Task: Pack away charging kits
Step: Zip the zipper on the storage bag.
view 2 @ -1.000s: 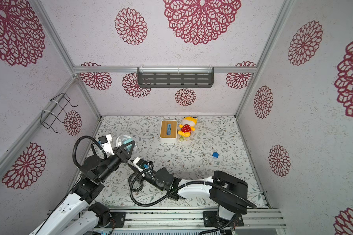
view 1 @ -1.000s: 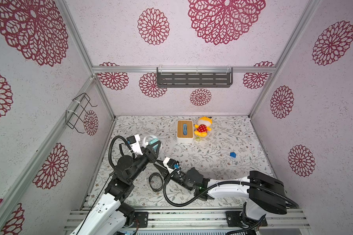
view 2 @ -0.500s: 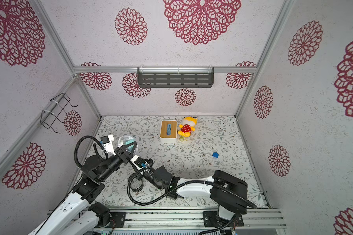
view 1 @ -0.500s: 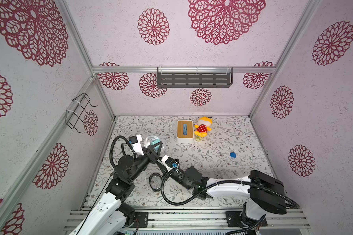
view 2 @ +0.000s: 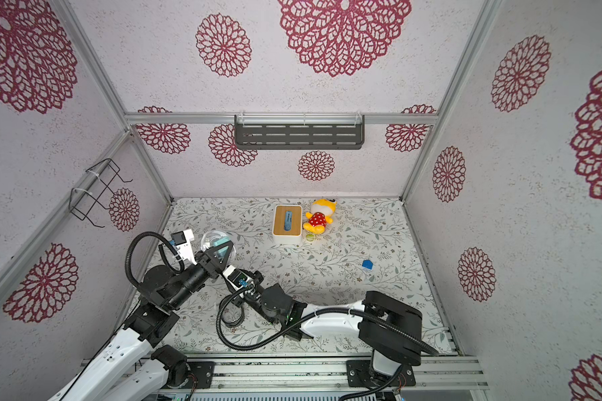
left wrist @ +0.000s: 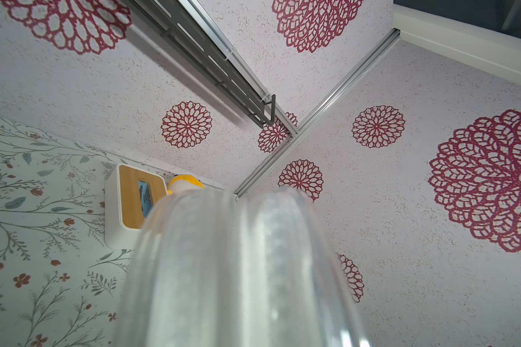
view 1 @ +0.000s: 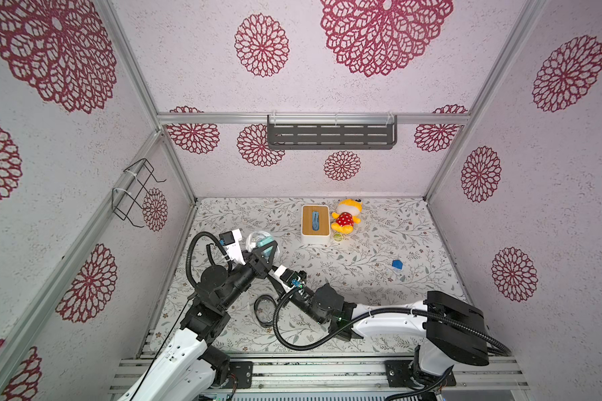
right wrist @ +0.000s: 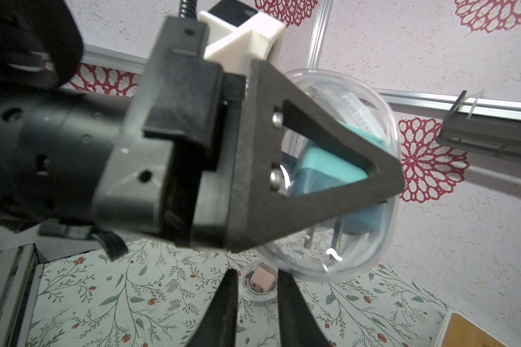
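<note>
My left gripper [view 1: 271, 247] is shut on a clear round container [view 1: 258, 239] and holds it above the table at the left. In the right wrist view its triangular finger [right wrist: 253, 180] presses the container [right wrist: 358, 255], which holds a teal adapter [right wrist: 322, 168], a second teal one [right wrist: 361, 219] and white cable. The left wrist view shows the container's blurred wall [left wrist: 238, 270]. My right gripper [right wrist: 257, 272] sits just below it, open and empty. Beyond its tips a small clear jar [right wrist: 257, 296] on the table holds the pale pink adapter [right wrist: 260, 282].
A white box with a wooden lid [view 1: 315, 224], a yellow plush toy [view 1: 346, 217] and a small green disc [view 1: 338, 237] sit at the back. A dark blue block [view 1: 397, 264] lies to the right. A black ring [view 1: 263, 310] lies between the arms.
Only small shifts: the left gripper with the container has edged slightly to the right, and the right arm has stayed close under it.
</note>
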Action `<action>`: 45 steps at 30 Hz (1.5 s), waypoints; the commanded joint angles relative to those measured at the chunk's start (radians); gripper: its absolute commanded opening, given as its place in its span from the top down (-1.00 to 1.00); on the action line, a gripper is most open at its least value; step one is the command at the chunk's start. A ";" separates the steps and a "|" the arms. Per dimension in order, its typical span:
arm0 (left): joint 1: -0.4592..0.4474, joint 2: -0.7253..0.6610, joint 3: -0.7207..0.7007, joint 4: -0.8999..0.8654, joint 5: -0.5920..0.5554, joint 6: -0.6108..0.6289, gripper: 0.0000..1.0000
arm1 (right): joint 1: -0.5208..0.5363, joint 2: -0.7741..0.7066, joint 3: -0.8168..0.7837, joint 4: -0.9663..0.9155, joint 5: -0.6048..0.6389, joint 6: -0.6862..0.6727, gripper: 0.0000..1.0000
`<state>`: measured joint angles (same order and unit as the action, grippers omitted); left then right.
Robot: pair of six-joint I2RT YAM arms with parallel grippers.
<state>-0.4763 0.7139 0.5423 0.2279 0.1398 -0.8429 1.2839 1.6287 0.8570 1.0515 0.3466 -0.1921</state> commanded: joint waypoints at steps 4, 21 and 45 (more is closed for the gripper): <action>-0.004 0.007 -0.007 0.053 0.012 -0.008 1.00 | 0.000 -0.055 0.001 0.049 0.042 -0.016 0.48; -0.004 0.011 -0.010 0.057 0.009 -0.007 1.00 | -0.004 -0.079 0.019 0.003 0.010 0.000 0.45; -0.005 0.034 -0.012 0.068 0.012 -0.010 1.00 | -0.003 -0.018 0.123 -0.049 0.017 0.055 0.79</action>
<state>-0.4759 0.7410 0.5392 0.2829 0.1371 -0.8467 1.2827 1.6176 0.9306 0.9215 0.3428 -0.1604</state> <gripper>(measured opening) 0.366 0.111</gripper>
